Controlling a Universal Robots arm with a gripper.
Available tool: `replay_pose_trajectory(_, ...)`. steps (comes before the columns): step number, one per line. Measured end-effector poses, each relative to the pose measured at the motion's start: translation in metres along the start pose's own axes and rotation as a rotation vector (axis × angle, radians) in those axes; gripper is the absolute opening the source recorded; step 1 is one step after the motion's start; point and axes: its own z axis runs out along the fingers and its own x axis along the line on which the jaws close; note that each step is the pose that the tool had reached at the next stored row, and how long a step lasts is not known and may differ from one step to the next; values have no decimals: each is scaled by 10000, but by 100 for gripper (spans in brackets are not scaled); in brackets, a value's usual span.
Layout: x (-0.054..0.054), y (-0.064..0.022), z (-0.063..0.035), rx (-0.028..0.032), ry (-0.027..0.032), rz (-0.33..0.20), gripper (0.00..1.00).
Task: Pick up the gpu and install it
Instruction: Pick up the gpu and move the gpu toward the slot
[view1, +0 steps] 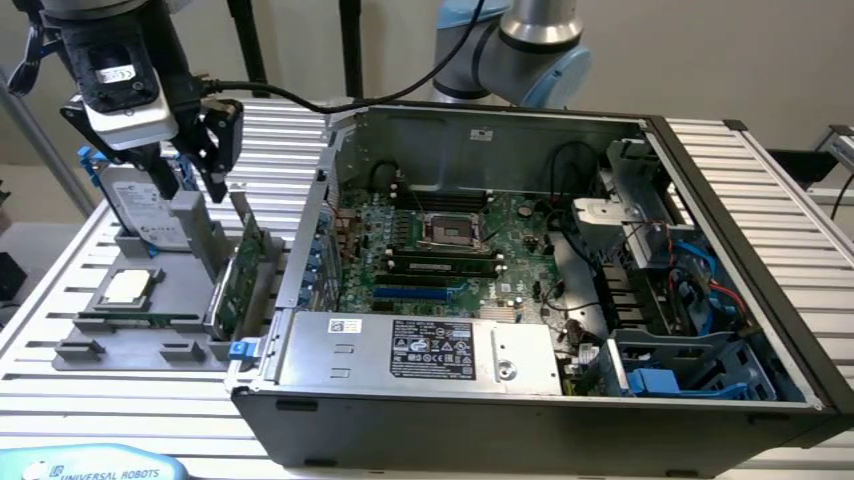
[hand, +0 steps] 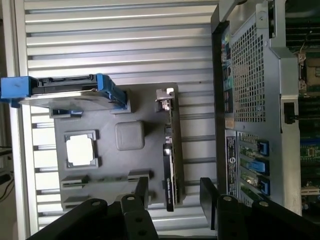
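**A:** Entry one, ribbed surface (view1: 134, 415): grey tray (view1: 134, 335), hard drive (view1: 140, 205). Pincer?

**B:** My pincer (view1: 194, 170) hangs released over the tray. The gpu (view1: 240, 285) stands edge-on there, beside the case (view1: 534, 400).

**A:** Hazard?

**B:** Closing off-centre could tip the card or clip the drive.

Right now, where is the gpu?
On the exterior view's left, the gpu stands on edge in the grey holder, between the processor chip and the open computer case.

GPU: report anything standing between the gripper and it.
Nothing visible does. The open gripper hangs above the gpu, which stands on edge in the gray holder, with only air between them. The hard drive stands off to one side.
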Motion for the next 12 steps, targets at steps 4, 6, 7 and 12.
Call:
replay_pose_trajectory(4, 9, -4, 72, 1, 1, -1, 54)
replay_pose_trajectory(6, 12, -6, 109, 0, 0, -1, 54)
replay_pose_trajectory(7, 13, -7, 127, 0, 0, -1, 54)
replay_pose_trajectory(12, 16, -12, 218, 0, 0, -2, 54)
